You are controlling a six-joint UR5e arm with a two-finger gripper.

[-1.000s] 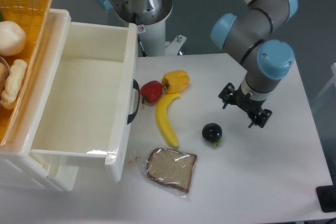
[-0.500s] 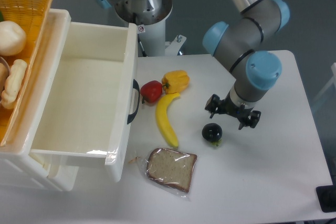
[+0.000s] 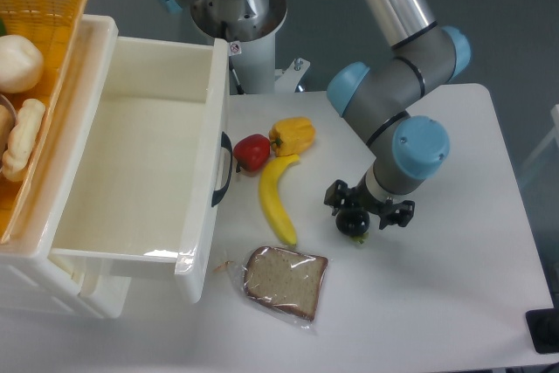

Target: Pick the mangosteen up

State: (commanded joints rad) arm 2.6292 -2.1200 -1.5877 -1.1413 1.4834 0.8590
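Gripper position: the gripper (image 3: 359,209) now sits directly above the mangosteen (image 3: 353,223), having travelled leftward across the table (image 3: 454,303) from a spot well to the fruit's right a second ago, and from just above and right of it half a second ago.
Gripper state: fingers spread, one dark fingertip showing on each side of the fruit; whether they touch its skin cannot be told from this overhead view.
Mangosteen location: resting on the white table, right of the banana (image 3: 279,199) and above-right of the bagged bread slice (image 3: 284,281); it lies where it lay in both earlier views, so it has not been lifted.
Neighbouring items: red pepper (image 3: 251,152) and yellow pepper (image 3: 293,134) lie together near the handle of the open white drawer (image 3: 140,172), well apart from the fruit.
Meaning for the task: the gripper is still coming down and has yet to bracket the fruit; judged remaining steps are finishing the descent, closing the fingers and raising the arm.
Risk: the glossy round fruit may roll or slip out if the fingers close off-centre.
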